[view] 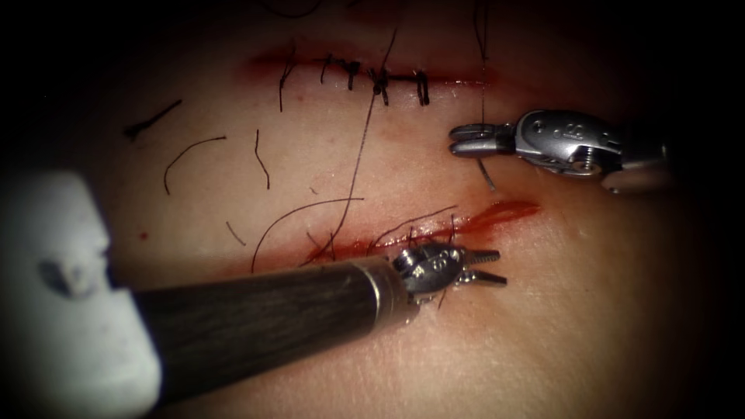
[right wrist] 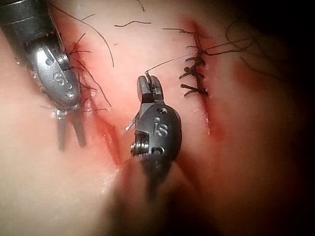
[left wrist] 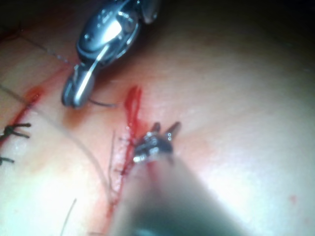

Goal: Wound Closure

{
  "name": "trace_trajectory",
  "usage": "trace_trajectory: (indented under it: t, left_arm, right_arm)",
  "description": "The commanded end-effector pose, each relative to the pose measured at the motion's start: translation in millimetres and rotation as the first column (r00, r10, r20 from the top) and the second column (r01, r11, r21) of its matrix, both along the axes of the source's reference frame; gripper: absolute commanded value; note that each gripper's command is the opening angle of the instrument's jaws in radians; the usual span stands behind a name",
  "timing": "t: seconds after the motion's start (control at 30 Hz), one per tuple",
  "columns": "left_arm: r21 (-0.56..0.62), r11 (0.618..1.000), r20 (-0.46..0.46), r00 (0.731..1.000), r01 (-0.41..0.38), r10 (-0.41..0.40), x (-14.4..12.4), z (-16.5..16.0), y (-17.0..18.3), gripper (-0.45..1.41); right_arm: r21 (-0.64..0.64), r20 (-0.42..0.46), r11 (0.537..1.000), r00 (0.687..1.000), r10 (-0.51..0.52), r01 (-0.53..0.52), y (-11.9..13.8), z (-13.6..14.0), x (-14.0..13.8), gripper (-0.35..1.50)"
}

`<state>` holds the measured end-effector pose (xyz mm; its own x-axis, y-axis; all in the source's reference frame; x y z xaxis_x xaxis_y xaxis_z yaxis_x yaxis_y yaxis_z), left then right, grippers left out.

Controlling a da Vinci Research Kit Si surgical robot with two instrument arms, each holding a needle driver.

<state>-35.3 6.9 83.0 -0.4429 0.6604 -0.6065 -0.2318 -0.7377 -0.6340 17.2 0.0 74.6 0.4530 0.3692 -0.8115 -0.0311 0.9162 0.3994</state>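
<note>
1. The endoscope looks down from above and in front at the tissue (view: 590, 310), with the open cut (view: 434, 233) before it.
2. My left wrist view runs along my shaft, very close to that cut (left wrist: 132, 105).
3. My right wrist view sits close too; all three share the cut (right wrist: 110, 137).

The left tool (view: 483, 266) lies just before the near cut (view: 434, 233); the right tool (view: 475, 140) sits between that and the stitched cut (view: 372, 76) behind.
</note>
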Motion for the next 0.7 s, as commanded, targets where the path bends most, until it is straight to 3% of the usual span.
trace_trajectory:
  t: [0.03,0.4,0.7]
  left_arm:
    - [0.002,1.000,0.001,1.000,-0.001,0.001,-0.6,0.6,-0.4,0.36]
    - [0.002,1.000,0.001,1.000,0.000,0.000,-0.6,0.6,-0.4,0.36]
    - [0.002,1.000,0.001,1.000,0.000,0.000,-0.6,0.6,-0.4,0.36]
  right_arm:
    - [0.010,0.021,1.000,1.000,0.004,-0.004,-0.5,1.0,0.4,-0.35]
    - [0.096,0.117,0.993,0.991,0.064,-0.075,-0.2,0.8,-0.4,-0.35]
    - [0.212,0.211,0.973,0.976,0.050,-0.096,-0.6,0.9,-1.7,-0.35]
